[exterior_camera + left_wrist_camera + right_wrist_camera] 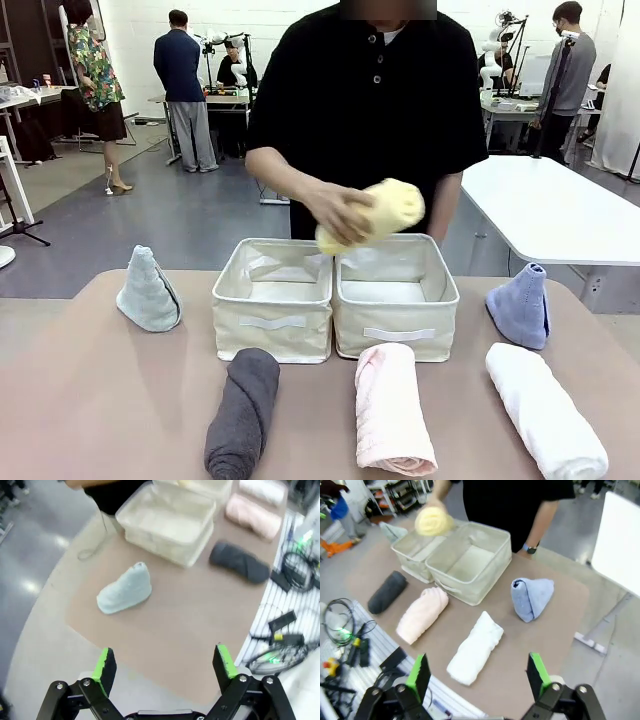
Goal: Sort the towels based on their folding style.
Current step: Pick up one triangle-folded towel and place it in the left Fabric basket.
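Front view, and the sort has barely begun: the person's hand [338, 212] holds the yellow roll [375, 213] in the air above the two bins, roughly over the inner corner of the right bin [395, 342], touching neither it nor the left bin [270, 338]. What shows of both bin floors looks bare, so I judge nothing is filed yet. Five towels lie out on the desk [90, 400]: the green cone [148, 292] left of the bins, the blue cone [520, 305] on the right, and in front the grey roll [243, 410], pink roll [390, 408] and white roll [545, 410]. All six are left to place, rolls apart from cones. The robot is not in it yet: left hand [164, 662] has its fingers spread wide and empty, hovering near the desk's end by the green cone; right hand [479, 672] is likewise spread and empty, above the white roll's end. Hard to call which bin the yellow roll is meant for. The near walls hide part of the bin floors, the front view cuts off the grey and white rolls at its bottom edge, and the left wrist view is soft with blur.
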Tool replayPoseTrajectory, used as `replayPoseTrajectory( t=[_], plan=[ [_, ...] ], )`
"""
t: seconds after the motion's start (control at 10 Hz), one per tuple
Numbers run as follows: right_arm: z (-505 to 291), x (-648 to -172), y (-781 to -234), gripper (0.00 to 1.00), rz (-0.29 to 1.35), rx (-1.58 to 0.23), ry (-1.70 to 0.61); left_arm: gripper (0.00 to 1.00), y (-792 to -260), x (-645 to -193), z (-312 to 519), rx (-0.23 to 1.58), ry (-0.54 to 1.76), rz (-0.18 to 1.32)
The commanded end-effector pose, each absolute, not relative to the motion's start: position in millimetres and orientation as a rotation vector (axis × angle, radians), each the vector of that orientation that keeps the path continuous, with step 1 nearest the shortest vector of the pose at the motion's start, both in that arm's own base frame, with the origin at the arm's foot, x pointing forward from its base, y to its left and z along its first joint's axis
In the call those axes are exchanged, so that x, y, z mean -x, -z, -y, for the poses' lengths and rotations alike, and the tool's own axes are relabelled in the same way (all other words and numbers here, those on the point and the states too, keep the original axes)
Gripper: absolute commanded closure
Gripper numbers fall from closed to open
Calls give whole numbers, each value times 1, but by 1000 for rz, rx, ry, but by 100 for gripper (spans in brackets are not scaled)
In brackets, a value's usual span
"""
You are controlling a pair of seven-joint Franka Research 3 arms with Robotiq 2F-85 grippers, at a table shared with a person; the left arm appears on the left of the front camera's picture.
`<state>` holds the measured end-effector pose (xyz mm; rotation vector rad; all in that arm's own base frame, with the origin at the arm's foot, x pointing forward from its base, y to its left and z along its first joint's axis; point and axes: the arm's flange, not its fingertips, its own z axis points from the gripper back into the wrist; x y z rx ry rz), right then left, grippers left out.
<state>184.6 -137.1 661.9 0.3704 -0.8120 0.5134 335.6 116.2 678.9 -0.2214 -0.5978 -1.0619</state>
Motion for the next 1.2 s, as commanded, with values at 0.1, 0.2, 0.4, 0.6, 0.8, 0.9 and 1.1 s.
replayPoseTrajectory(
  t=[0.1, 0.2, 0.4, 0.6, 0.8, 0.9, 1.1],
  plan=[
    [138, -185, -661, 0, 814, -363, -501, 0, -664, -384, -62, -37, 1345, 341],
    [138, -185, -661, 0, 814, -363, -501, 0, -643, -400, -35, -95, 1434, 278],
    [138, -185, -661, 0, 814, -363, -501, 0, -592, -428, 16, -192, 1538, 244],
    [138, -185, -661, 0, 814, -363, -501, 0, -542, -454, 50, -243, 1623, 186],
    [138, -185, -661, 0, 814, -363, -501, 0, -527, -474, 66, -146, 1612, 212],
    [138, -185, -661, 0, 814, -363, -501, 0, -538, -472, 63, -136, 1595, 225],
    [138, -185, -661, 0, 814, -363, -501, 0, -517, -466, 70, -182, 1625, 184]
  ],
)
